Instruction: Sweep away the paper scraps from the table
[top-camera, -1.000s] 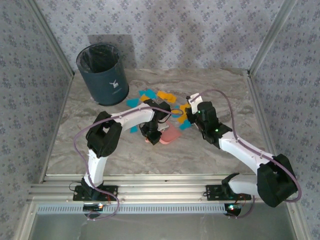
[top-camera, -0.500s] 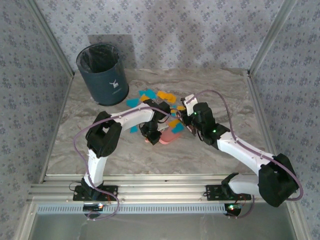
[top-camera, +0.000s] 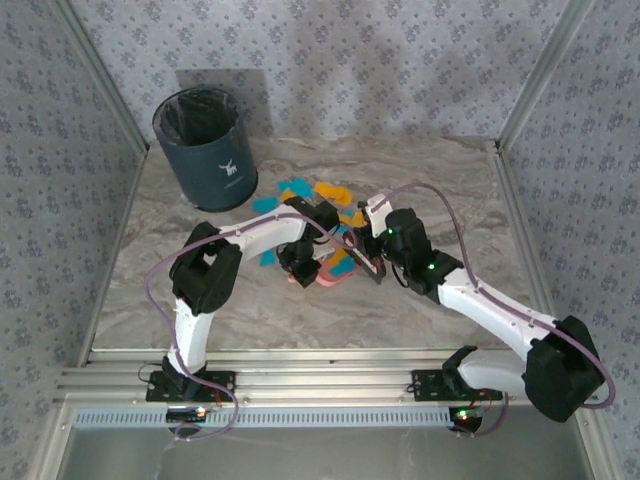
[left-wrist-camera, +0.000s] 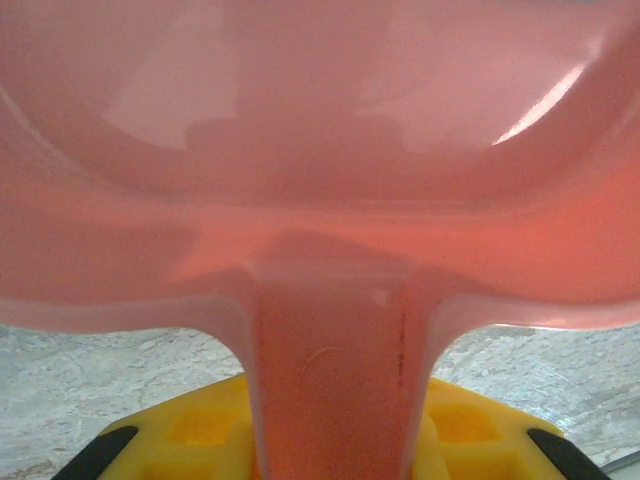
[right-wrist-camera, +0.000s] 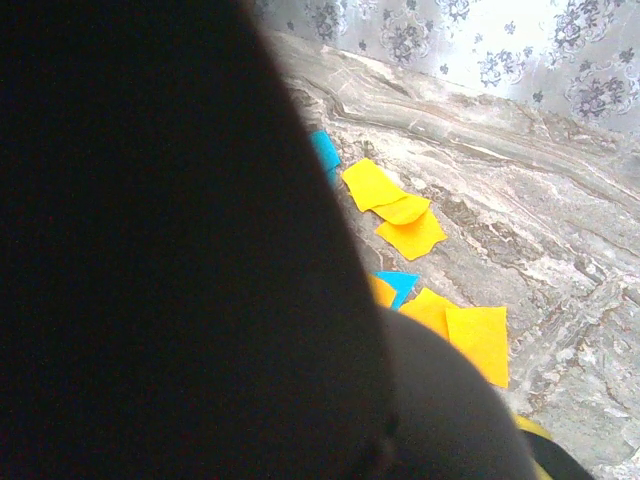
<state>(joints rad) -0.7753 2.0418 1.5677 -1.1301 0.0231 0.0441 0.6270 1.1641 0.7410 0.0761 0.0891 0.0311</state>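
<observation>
Pink dustpan (top-camera: 340, 272), its handle clamped in the closed left pincer (top-camera: 303, 268), lies mouth-rightward on the surface (top-camera: 450, 190) facing the right pincer (top-camera: 375, 245), closed on a dark brush (top-camera: 365, 258), while most paper scraps (top-camera: 330, 192) lie just beyond both, nearer the dustpan arm.

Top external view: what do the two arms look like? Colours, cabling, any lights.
Both arms alike: white links on the left arm and right arm, bulky black joint housings, and a loose purple cable looping along each. A green light glows on the right arm. The left wrist view shows yellow fingers with black edging.
</observation>
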